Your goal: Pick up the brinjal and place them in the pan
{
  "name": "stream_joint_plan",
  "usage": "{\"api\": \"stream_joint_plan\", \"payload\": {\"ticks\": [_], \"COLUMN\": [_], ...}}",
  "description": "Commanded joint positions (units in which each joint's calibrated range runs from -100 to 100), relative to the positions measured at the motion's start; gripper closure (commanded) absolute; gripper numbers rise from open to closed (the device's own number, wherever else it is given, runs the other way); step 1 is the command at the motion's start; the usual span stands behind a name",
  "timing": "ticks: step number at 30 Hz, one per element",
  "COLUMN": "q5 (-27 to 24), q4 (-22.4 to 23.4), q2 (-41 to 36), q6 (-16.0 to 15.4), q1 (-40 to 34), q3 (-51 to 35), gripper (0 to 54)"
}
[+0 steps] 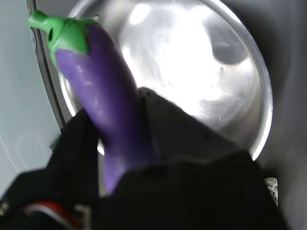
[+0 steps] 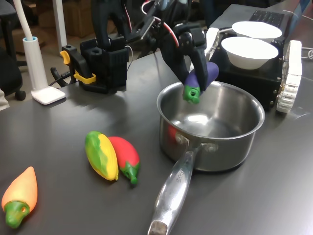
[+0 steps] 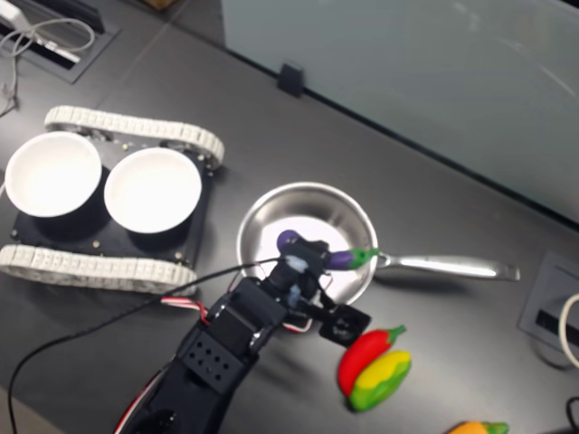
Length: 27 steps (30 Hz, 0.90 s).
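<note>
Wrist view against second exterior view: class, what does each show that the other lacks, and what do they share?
Only the wrist view shows the brinjal's hollow stem end close up, pointing towards the pan's rim. Only the second exterior view shows the pan's handle, two white bowls, the tracked base and the toy vegetables. Both show the tool shut on the brinjal above the bare pan.

Tool grips brinjal above pan.

Dark grey tabletop, white lamp base, frosted glass partition
</note>
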Motion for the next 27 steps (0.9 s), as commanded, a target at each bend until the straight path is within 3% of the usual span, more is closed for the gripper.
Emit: {"api": "stream_joint_plan", "payload": {"ticks": [1, 8, 20, 27], "q5": [0.0, 0.1, -0.9, -1.7], "q4": [-2.1, -1.9, 1.0, 1.2], "q2": [-4.2, -6.3, -8.8, -12.7], "q6": [0.3, 0.3, 0.4, 1.9], "q1": [-1.6, -2.8, -4.0, -4.0], "q3": [-0.6, 3.5, 6.1, 10.3], "gripper": [37.0, 30.2, 13.5, 5.8]}}
